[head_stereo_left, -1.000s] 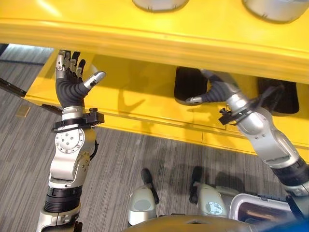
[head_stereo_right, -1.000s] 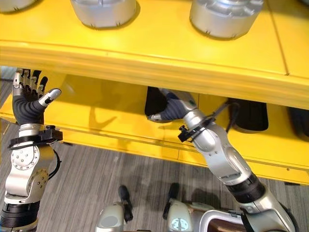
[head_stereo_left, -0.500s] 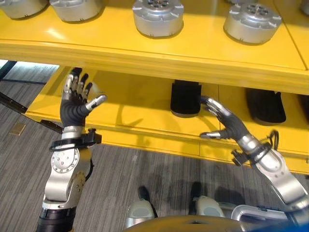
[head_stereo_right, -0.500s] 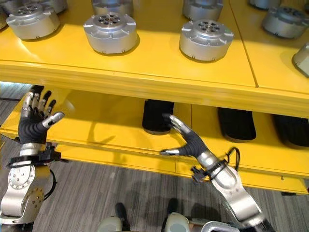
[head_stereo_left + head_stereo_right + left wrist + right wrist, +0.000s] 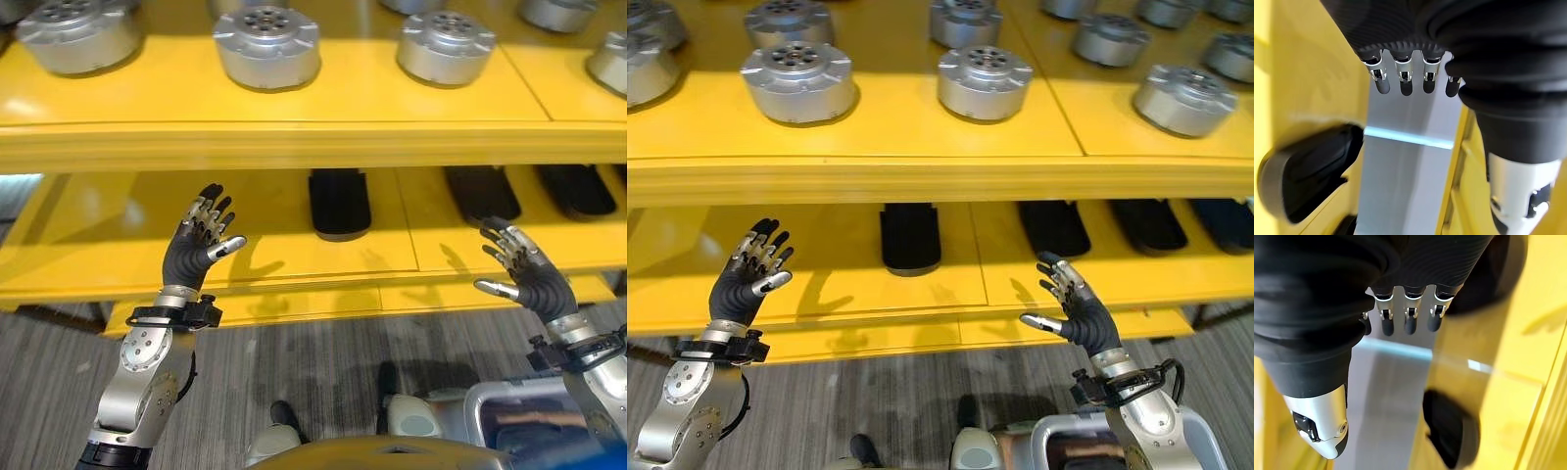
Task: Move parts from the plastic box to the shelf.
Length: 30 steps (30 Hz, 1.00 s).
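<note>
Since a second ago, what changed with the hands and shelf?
The right hand has pulled back out from under the upper shelf, away from the black part on the lower shelf, and is now open and empty in front of it. The camera tilted up too. The left hand stays raised and open; the black part and the silver round parts have not moved.

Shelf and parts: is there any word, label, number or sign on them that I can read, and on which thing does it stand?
None: no text can be read.
Yellow shelf: plain, no label or number.
Silver round parts: only holes on top, no marking.
Black parts on the lower level: plain.
Left robot hand and right robot hand: open, holding nothing, no print on them.
</note>
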### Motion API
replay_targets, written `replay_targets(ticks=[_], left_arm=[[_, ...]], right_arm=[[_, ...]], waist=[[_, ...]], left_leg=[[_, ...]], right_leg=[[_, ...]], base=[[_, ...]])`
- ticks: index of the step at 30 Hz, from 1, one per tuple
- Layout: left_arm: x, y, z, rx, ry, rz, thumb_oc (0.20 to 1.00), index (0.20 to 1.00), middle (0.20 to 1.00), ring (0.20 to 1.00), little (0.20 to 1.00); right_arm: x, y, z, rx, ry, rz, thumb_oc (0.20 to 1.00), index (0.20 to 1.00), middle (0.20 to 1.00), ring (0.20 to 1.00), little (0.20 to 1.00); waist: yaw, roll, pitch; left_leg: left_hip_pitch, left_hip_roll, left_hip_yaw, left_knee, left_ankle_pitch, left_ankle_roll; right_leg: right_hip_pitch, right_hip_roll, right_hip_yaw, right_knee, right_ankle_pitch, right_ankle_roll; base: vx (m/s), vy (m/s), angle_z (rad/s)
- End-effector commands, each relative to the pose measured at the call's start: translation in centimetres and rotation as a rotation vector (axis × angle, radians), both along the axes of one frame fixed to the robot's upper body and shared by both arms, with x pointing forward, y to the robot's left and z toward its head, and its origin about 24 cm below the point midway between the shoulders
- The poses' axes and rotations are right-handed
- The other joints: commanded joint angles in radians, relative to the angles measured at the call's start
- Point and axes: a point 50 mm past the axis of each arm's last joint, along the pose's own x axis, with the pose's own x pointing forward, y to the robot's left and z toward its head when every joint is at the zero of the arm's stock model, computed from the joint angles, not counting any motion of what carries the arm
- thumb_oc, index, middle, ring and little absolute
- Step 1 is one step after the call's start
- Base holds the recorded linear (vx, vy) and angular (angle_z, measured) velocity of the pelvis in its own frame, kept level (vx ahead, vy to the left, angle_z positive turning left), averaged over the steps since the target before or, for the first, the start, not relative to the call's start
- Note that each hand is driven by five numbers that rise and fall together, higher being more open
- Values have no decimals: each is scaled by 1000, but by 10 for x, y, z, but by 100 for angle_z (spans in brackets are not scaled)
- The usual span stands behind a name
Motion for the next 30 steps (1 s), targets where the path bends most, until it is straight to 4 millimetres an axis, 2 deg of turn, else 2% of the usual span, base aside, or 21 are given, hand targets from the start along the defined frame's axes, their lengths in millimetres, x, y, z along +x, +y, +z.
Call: replay_targets(ticks=[1, 2, 6, 9, 10, 11, 12, 15, 18, 19, 22, 27, 29, 30], left_arm=[[1, 0, 28, 6, -175, 74, 1000, 1000, 1000, 1000, 1000], [2, 0, 28, -7, -190, 74, 1000, 1000, 1000, 1000, 1000], [0, 0, 30, 5, -239, 59, 1000, 1000, 1000, 1000, 1000], [-8, 6, 29, 26, -250, 72, 1000, 1000, 1000, 1000, 1000], [-11, 9, 29, 26, -257, 80, 1000, 1000, 1000, 1000, 1000], [-17, 14, 30, 26, -268, 82, 1000, 1000, 1000, 1000, 1000], [-24, 16, 32, 16, -303, 88, 1000, 1000, 1000, 1000, 1000], [-25, 14, 34, -1, -333, 101, 1000, 1000, 1000, 1000, 1000], [-21, 10, 38, 3, -367, 104, 1000, 1000, 1000, 1000, 1000], [-16, 5, 38, -9, -365, 92, 1000, 1000, 1000, 1000, 1000], [-13, 1, 38, -23, -370, 74, 1000, 1000, 1000, 1000, 1000], [-8, -12, 35, -26, -368, 59, 1000, 1000, 1000, 1000, 1000], [-5, -18, 34, -47, -372, 41, 1000, 1000, 1000, 1000, 1000], [-1, -27, 33, -63, -368, 9, 1000, 1000, 1000, 1000, 1000]], right_arm=[[11, -7, 26, -8, -183, -107, 1000, 1000, 1000, 1000, 1000], [13, -13, 26, -3, -184, -154, 1000, 1000, 1000, 1000, 1000], [16, -16, 29, -30, -202, -166, 1000, 1000, 1000, 1000, 1000], [18, -14, 28, -20, -186, -156, 1000, 1000, 1000, 1000, 1000], [18, -13, 28, -23, -184, -142, 1000, 1000, 1000, 1000, 1000], [20, -9, 29, -63, -188, -101, 1000, 1000, 1000, 1000, 1000], [23, -3, 33, -107, -196, -53, 1000, 1000, 1000, 1000, 1000], [27, 2, 37, -137, -217, -35, 1000, 1000, 1000, 1000, 1000], [31, 6, 42, -155, -229, -33, 1000, 1000, 1000, 1000, 1000], [33, 7, 43, -185, -221, -35, 1000, 1000, 1000, 1000, 1000], [34, 7, 41, -187, -204, -42, 1000, 1000, 1000, 1000, 1000], [39, 5, 28, -213, -138, -69, 1000, 1000, 1000, 1000, 1000], [39, 2, 21, -200, -111, -115, 1000, 1000, 1000, 1000, 1000], [40, -2, 13, -196, -72, -173, 1000, 1000, 1000, 1000, 1000]], waist=[[-2, 42, 0], [-5, 51, -5], [-3, 67, -17], [0, 61, -33], [4, 58, -37], [29, 46, -43], [75, 37, -41], [90, 40, -33], [84, 46, -31], [65, 53, -32], [52, 55, -31], [30, 49, -31], [18, 46, -33], [0, 46, -38]], left_leg=[[-1, 37, -120, 24, -37, 24], [-17, 26, -131, 31, -40, 43], [-50, 7, -152, 53, -44, 65], [-77, -16, -164, 59, -52, 81], [-81, -21, -165, 58, -51, 81], [-100, -23, -156, 78, -50, 72], [-130, 10, -134, 126, -40, 47], [-147, 50, -120, 152, -22, 19], [-154, 85, -112, 163, -8, -6], [-152, 103, -104, 176, -5, -20], [-141, 110, -103, 184, -3, -28], [-132, 122, -111, 221, -6, -45], [-124, 122, -107, 226, -21, -47], [-109, 130, -102, 216, -19, -56]], right_leg=[[63, -134, -141, 231, -354, 103], [64, -110, -126, 297, -420, 81], [67, -64, -92, 429, -549, 36], [95, 3, -65, 464, -618, 7], [108, 18, -65, 451, -620, 3], [159, 24, -96, 378, -599, -11], [213, 8, -144, 276, -555, -18], [241, 1, -155, 195, -510, -23], [249, 5, -155, 139, -473, -28], [234, 9, -153, 128, -454, -31], [223, 22, -143, 114, -446, -36], [219, 43, -120, 70, -428, -53], [217, 47, -115, 51, -418, -55], [214, 52, -112, 30, -408, -55]], base=[[-284, 170, -192], [-259, 134, -154], [-179, 54, -50], [-161, -69, -103], [-207, -225, -97], [-298, -407, -120], [-264, -387, -174], [-213, -301, -204], [-206, -282, -89], [-215, -297, -50], [-163, -276, -40], [-99, -248, -63], [-75, -239, -44], [-63, -226, -44]])
